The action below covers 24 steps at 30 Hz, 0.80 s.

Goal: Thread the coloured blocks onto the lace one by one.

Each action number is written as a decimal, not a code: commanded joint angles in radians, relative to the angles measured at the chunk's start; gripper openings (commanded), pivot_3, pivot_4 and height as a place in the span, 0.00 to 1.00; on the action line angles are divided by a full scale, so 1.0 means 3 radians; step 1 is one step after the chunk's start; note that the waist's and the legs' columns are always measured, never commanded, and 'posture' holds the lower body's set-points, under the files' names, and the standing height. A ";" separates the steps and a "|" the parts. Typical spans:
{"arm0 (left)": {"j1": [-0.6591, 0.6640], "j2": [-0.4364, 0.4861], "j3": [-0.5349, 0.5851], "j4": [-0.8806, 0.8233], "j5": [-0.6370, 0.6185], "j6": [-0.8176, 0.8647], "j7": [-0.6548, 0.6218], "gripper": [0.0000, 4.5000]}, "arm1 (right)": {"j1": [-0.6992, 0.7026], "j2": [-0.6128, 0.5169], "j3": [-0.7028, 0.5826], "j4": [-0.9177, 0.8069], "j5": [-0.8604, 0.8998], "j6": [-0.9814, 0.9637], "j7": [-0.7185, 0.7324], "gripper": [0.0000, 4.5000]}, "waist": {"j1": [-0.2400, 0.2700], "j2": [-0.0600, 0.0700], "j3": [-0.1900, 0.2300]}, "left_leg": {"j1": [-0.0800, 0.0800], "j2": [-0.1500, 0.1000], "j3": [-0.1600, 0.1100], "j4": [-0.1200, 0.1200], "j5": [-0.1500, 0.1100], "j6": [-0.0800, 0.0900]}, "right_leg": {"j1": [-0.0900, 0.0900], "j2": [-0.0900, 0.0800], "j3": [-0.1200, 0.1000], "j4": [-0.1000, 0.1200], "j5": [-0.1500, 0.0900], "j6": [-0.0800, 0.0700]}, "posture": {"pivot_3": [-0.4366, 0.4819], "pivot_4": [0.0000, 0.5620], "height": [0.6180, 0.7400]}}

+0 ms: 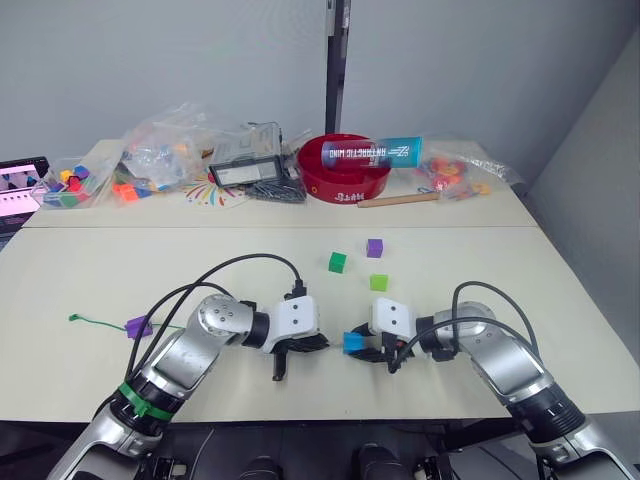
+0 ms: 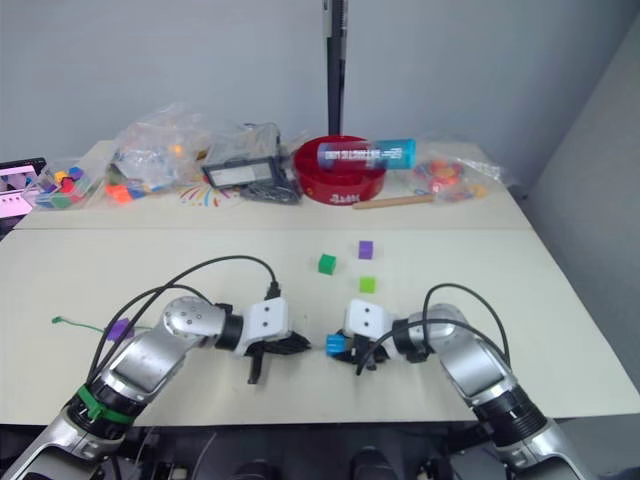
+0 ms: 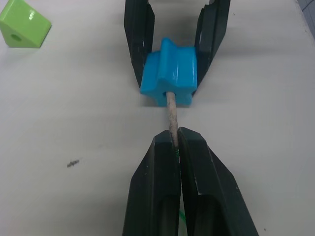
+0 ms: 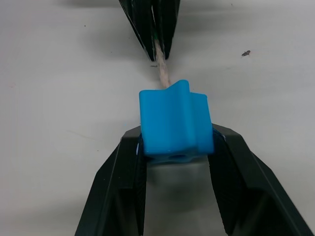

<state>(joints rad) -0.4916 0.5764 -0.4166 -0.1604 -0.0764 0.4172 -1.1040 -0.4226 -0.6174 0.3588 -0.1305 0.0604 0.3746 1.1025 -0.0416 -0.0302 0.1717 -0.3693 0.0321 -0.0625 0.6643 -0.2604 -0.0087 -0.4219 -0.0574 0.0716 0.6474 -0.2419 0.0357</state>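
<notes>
- Purple block (image 1: 138, 326) sits far out on the left of the table, on the green lace (image 1: 95, 320), so it looks already threaded; the lace trails from there toward the left arm.
- The left gripper (image 3: 175, 147) is clamped shut on the lace's pale stiff tip (image 3: 171, 110), leaving a short length free to act as a needle.
- The tip is entering the hole of the blue block (image 3: 170, 78), which the right gripper (image 4: 176, 147) squeezes by its sides, keeping the hole level and facing the tip.
- Dark green block (image 1: 337, 262), light green block (image 1: 378, 283) and a second purple block (image 1: 374, 247) wait loose just beyond.
- The pale table (image 1: 560, 290) carries clear bags (image 1: 150, 160) and a red bowl (image 1: 345, 175) along its far edge, against a grey wall.
</notes>
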 commanded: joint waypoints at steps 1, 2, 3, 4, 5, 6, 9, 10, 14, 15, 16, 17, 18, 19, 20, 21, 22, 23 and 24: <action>-0.0169 -0.0149 -0.0057 0.0007 -0.0005 -0.0112 -0.0018 0.00 | 0.0019 0.0005 0.0067 -0.0085 -0.0051 0.0070 -0.0040 0.28 | -0.0001 0.0000 0.0000 | 0.0000 0.0000 0.0000 0.0000 0.0000 0.0000 | 0.0000 0.0000 0.0000 0.0000 0.0000 0.0000 | 0.48 0.27 0.92; -0.0185 -0.0173 -0.0074 0.0028 -0.0008 -0.0111 -0.0030 0.00 | 0.0023 0.0007 0.0070 -0.0102 -0.0050 0.0083 -0.0046 0.28 | -0.0004 0.0000 0.0000 | 0.0000 0.0000 0.0000 0.0000 0.0000 0.0000 | 0.0000 0.0000 0.0000 0.0000 0.0000 0.0000 | 0.48 0.27 0.92; -0.0191 -0.0201 -0.0093 0.0053 -0.0019 -0.0101 -0.0043 0.00 | 0.0025 0.0010 0.0068 -0.0115 -0.0046 0.0099 -0.0053 0.28 | -0.0005 0.0000 0.0000 | 0.0000 0.0000 0.0000 0.0000 0.0000 0.0000 | -0.0001 0.0000 0.0000 0.0000 0.0000 0.0000 | 0.48 0.27 0.92; -0.0190 -0.0233 -0.0110 0.0087 -0.0024 -0.0095 -0.0048 0.00 | 0.0023 0.0015 0.0062 -0.0125 -0.0041 0.0119 -0.0061 0.28 | -0.0005 0.0000 0.0000 | 0.0000 0.0000 0.0000 0.0000 0.0000 0.0000 | -0.0001 0.0000 0.0000 0.0000 0.0000 0.0000 | 0.48 0.27 0.92; -0.0183 -0.0267 -0.0125 0.0129 -0.0026 -0.0100 -0.0048 0.00 | 0.0018 0.0019 0.0058 -0.0132 -0.0040 0.0135 -0.0068 0.28 | -0.0004 0.0000 0.0000 | 0.0000 0.0000 0.0000 0.0000 0.0000 0.0000 | 0.0000 0.0000 0.0000 0.0000 0.0000 0.0000 | 0.48 0.27 0.92; -0.0178 -0.0292 -0.0136 0.0164 -0.0022 -0.0112 -0.0048 0.00 | 0.0015 0.0021 0.0056 -0.0137 -0.0039 0.0147 -0.0072 0.28 | -0.0002 0.0000 0.0000 | 0.0000 0.0000 0.0000 0.0000 0.0000 0.0000 | 0.0000 0.0000 0.0000 0.0000 0.0000 0.0000 | 0.48 0.27 0.92; -0.0166 -0.0310 -0.0099 0.0215 -0.0038 -0.0119 -0.0060 0.00 | 0.0019 0.0022 0.0055 -0.0157 -0.0044 0.0175 -0.0086 0.28 | 0.0002 0.0000 0.0000 | 0.0001 0.0000 0.0000 0.0002 0.0000 0.0000 | 0.0002 0.0000 0.0000 0.0000 0.0000 0.0000 | 0.48 0.27 0.92; -0.0160 -0.0282 -0.0059 0.0200 -0.0065 -0.0113 -0.0086 0.15 | 0.0026 0.0017 0.0052 -0.0166 -0.0044 0.0184 -0.0089 0.28 | 0.0001 0.0000 0.0000 | 0.0001 0.0000 0.0000 0.0003 0.0000 0.0000 | 0.0003 0.0000 0.0000 0.0000 0.0000 0.0000 | 0.48 0.27 0.92; -0.0154 -0.0148 0.0082 0.0126 -0.0140 -0.0118 -0.0164 0.44 | 0.0049 -0.0009 0.0045 -0.0186 -0.0045 0.0195 -0.0094 0.28 | -0.0006 0.0000 0.0000 | 0.0001 0.0000 -0.0001 0.0003 0.0000 0.0000 | 0.0001 0.0000 0.0000 0.0001 0.0000 0.0000 | 0.48 0.27 0.92; -0.0153 -0.0115 0.0114 0.0114 -0.0141 -0.0128 -0.0167 0.52 | 0.0053 -0.0016 0.0044 -0.0186 -0.0044 0.0196 -0.0095 0.28 | -0.0007 0.0000 0.0000 | 0.0000 0.0000 -0.0001 0.0003 0.0000 0.0000 | 0.0001 0.0000 0.0000 0.0001 0.0000 0.0000 | 0.48 0.27 0.92; -0.0147 -0.0089 0.0134 0.0098 -0.0144 -0.0133 -0.0168 0.61 | 0.0060 -0.0022 0.0045 -0.0194 -0.0044 0.0198 -0.0097 0.28 | -0.0006 0.0000 0.0000 | 0.0001 0.0000 -0.0001 0.0003 0.0000 0.0000 | 0.0001 0.0000 0.0000 0.0001 0.0000 0.0000 | 0.48 0.27 0.92; -0.0134 -0.0046 0.0169 0.0071 -0.0174 -0.0129 -0.0196 0.66 | 0.0067 -0.0028 0.0045 -0.0201 -0.0043 0.0200 -0.0098 0.28 | -0.0007 0.0000 0.0000 | 0.0001 0.0000 -0.0001 0.0003 0.0000 0.0000 | 0.0001 0.0000 0.0000 0.0001 0.0000 0.0000 | 0.48 0.27 0.92; -0.0112 0.0011 0.0237 0.0045 -0.0238 -0.0094 -0.0225 0.72 | 0.0066 -0.0033 0.0047 -0.0201 -0.0046 0.0205 -0.0099 0.28 | -0.0009 0.0000 0.0000 | 0.0001 0.0000 -0.0001 0.0003 0.0000 0.0000 | 0.0001 0.0000 0.0000 0.0002 0.0000 0.0000 | 0.48 0.27 0.92; -0.0096 0.0052 0.0282 0.0027 -0.0287 -0.0066 -0.0243 0.74 | 0.0065 -0.0036 0.0049 -0.0201 -0.0047 0.0208 -0.0099 0.28 | -0.0010 0.0000 0.0000 | 0.0001 0.0001 -0.0001 0.0003 0.0000 0.0000 | 0.0001 0.0000 0.0000 0.0001 0.0000 0.0000 | 0.48 0.27 0.92; -0.0058 0.0118 0.0326 0.0025 -0.0315 -0.0062 -0.0272 0.74 | 0.0061 -0.0040 0.0048 -0.0200 -0.0046 0.0217 -0.0097 0.28 | -0.0011 0.0000 0.0000 | 0.0001 0.0001 -0.0001 0.0003 0.0000 0.0000 | 0.0001 0.0000 0.0000 0.0001 0.0000 0.0000 | 0.48 0.27 0.92; -0.0014 0.0170 0.0356 0.0061 -0.0305 -0.0092 -0.0268 0.74 | 0.0057 -0.0049 0.0049 -0.0203 -0.0049 0.0226 -0.0093 0.28 | -0.0010 0.0000 0.0000 | 0.0001 0.0001 -0.0001 0.0003 0.0000 0.0000 | 0.0001 0.0000 0.0000 0.0001 0.0000 0.0000 | 0.48 0.27 0.92; 0.0021 0.0199 0.0372 0.0106 -0.0288 -0.0126 -0.0254 0.74 | 0.0053 -0.0058 0.0053 -0.0207 -0.0052 0.0237 -0.0088 0.28 | -0.0009 0.0000 0.0000 | 0.0001 0.0001 -0.0001 0.0003 0.0000 0.0000 | 0.0001 0.0000 0.0000 0.0001 0.0000 0.0000 | 0.48 0.27 0.92; 0.0062 0.0222 0.0375 0.0162 -0.0274 -0.0161 -0.0250 0.74 | 0.0046 -0.0066 0.0055 -0.0216 -0.0050 0.0254 -0.0081 0.28 | -0.0006 0.0000 0.0000 | 0.0001 0.0001 -0.0001 0.0003 0.0000 0.0000 | 0.0001 0.0000 0.0000 0.0001 0.0000 0.0000 | 0.48 0.27 0.92; 0.0094 0.0228 0.0372 0.0218 -0.0253 -0.0198 -0.0229 0.74 | 0.0045 -0.0075 0.0060 -0.0229 -0.0050 0.0267 -0.0075 0.28 | -0.0004 0.0000 0.0000 | 0.0001 0.0000 -0.0001 0.0003 0.0000 0.0000 | 0.0001 0.0000 -0.0001 0.0001 0.0000 0.0000 | 0.48 0.27 0.92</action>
<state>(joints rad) -0.4708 0.6424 -0.3205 -0.1029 -0.1508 0.3835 -1.1757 -0.4132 -0.6249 0.3646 -0.1821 0.0533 0.4342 1.0752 -0.0427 -0.0300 0.1716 -0.3691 0.0322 -0.0628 0.6652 -0.2604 -0.0086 -0.4215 -0.0574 0.0714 0.6476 -0.2419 0.0358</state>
